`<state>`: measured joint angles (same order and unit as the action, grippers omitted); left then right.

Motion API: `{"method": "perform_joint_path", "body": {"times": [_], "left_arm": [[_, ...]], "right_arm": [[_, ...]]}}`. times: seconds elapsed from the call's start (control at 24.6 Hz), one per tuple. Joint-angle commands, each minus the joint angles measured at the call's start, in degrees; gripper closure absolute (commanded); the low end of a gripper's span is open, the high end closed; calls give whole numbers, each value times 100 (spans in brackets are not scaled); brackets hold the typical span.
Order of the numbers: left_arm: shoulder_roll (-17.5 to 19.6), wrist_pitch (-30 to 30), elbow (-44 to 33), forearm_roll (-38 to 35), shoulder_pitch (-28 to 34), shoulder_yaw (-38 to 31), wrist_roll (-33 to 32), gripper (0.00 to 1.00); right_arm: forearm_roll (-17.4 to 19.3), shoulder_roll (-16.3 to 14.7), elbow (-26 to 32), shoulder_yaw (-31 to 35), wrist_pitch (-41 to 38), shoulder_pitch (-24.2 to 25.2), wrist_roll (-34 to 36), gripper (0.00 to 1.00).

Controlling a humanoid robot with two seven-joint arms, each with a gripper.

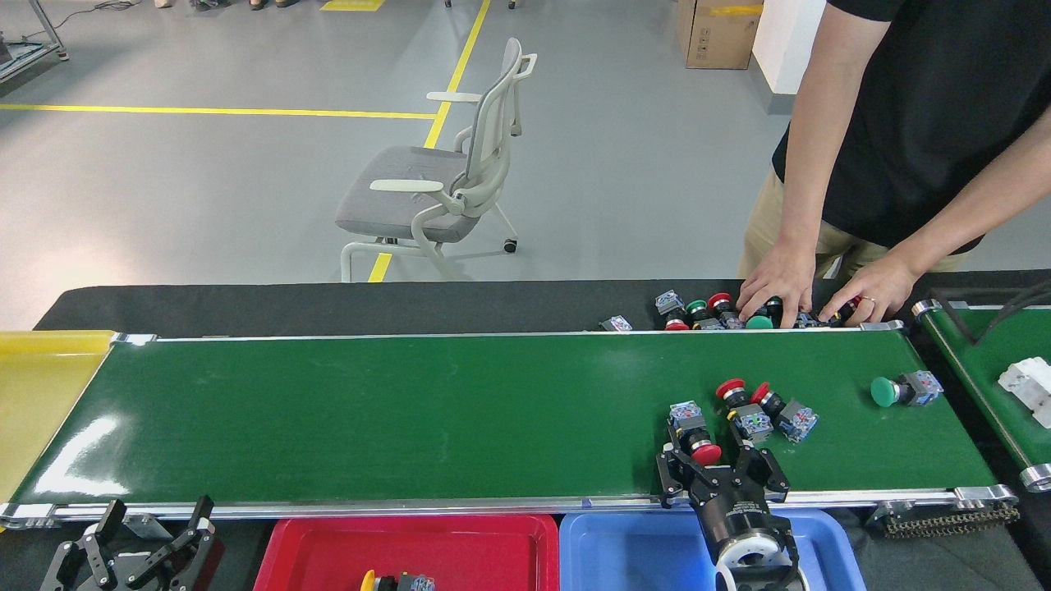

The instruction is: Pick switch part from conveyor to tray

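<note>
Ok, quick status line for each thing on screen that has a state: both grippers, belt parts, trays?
right gripper: open, fingers straddling the nearest red-capped switch
left gripper: open, holding nothing, below the belt's near rail
conveyor: carrying three red-capped switches and a green-capped switch
red tray: one switch part at its bottom edge
blue tray: nothing visible in it
person's hands: on the switch pile behind the belt

The conveyor [410, 410] had a glossy green belt that reflected the light, with shiny silver metal rails. The tray [328, 542] looked like smooth red plastic, and so did the blue tray [624, 546]. The black cloth [328, 308] behind the belt was matt.
</note>
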<state>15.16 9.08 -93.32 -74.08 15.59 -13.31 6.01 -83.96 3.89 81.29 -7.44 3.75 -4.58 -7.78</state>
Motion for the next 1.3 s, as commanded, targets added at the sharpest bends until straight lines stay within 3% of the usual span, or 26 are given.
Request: {"method": "perform_joint_path", "body": {"times": [0.0,0.2,0.37,0.41,0.49,0.73,0.81,0.93,1.1,1.26], "left_arm": [[-13,15,-46,-19,-38,-14,23,0],[-22,15,-46,-19,-47,-31,23,0],[-22,15,-54,-19,-38,-31,23,0],[-31,15,-54,-19,-30,-40,23,0],[-22,15,-54,-19,-30,-31,23,0],[-40,24,-98,-19,-3,-14,23,0],[-48,33,-116,-19,49,-31,14,0],[-48,314,-116,-19,76,-66,5,0],[-48,490,-107,-28,93,-75,5,0],[-31,402,-54,-28,32,-75,5,0]], "right_arm": [[12,-46,115,-118,-32,-87,-13,98],[12,-169,678,-1058,-208,62,39,98],[20,-670,1372,-1832,-1799,264,312,96],[3,-688,1390,-1910,-2272,273,294,81],[-111,-688,1390,-2113,-2801,273,268,0],[-103,-653,1425,-2078,-2757,352,285,0],[73,-670,1592,-1445,-2502,581,303,0],[469,-538,1952,-56,-2054,1416,505,0],[1093,-424,1803,1623,-2001,2163,1498,0],[1084,-46,1794,1948,-1378,2295,1446,1]]}}
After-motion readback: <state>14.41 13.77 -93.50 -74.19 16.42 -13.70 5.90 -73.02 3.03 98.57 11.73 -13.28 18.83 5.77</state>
